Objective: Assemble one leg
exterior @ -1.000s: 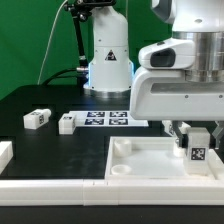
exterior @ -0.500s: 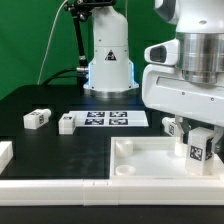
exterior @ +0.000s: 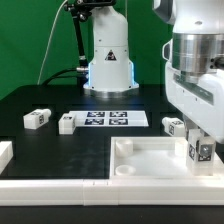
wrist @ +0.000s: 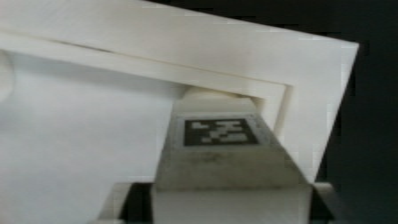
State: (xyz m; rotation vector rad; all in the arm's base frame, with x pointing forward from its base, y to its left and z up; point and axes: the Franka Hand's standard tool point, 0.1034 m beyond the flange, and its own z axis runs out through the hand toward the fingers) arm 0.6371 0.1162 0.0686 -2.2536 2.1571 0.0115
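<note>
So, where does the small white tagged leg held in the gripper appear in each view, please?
Exterior view: the small white block-like leg with a square marker tag is low at that view's right, over the white rimmed panel's corner.
Wrist view: the leg fills the centre foreground.
Shared landmark: the white square panel's raised rim.

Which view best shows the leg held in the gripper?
The wrist view: the leg fills the frame, tag legible, at a corner of the white panel. The exterior view shows the leg small, under the gripper, over the panel.
</note>
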